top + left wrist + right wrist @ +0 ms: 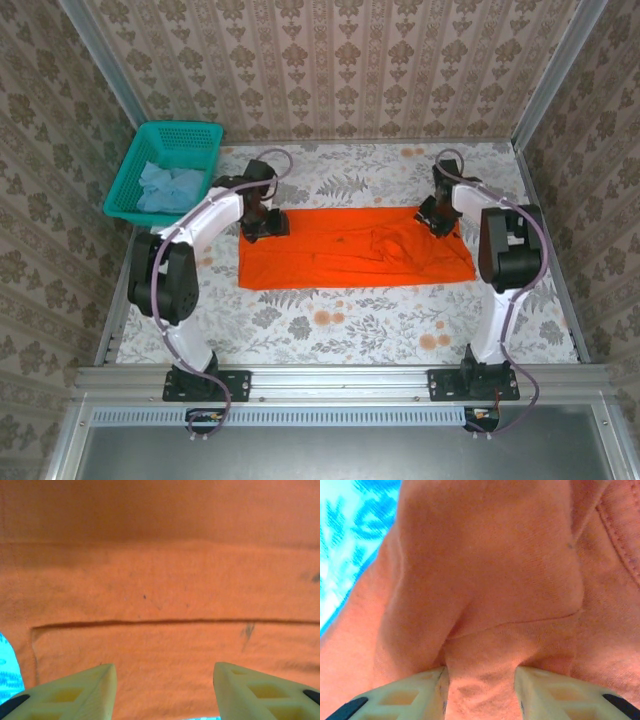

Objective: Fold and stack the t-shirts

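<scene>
Orange t-shirt [350, 250]: lies flat across the middle of the table [330, 325], folded into a long band running left to right, with its right end rumpled.

Left gripper [262, 224]: held above the band's far-left corner. Seen from its wrist, the fingers [75, 690] stand wide apart over flat orange cloth, and a hem line runs across ahead of them. Nothing is caught between them.

Right gripper [437, 216]: down at the band's far-right corner. Seen from its wrist, the fingers [560, 697] stand part open over loose, rumpled orange cloth.

Light-blue t-shirt [168, 187]: crumpled inside the teal basket [205, 132] at the table's far-left corner, well apart from the orange one.
</scene>
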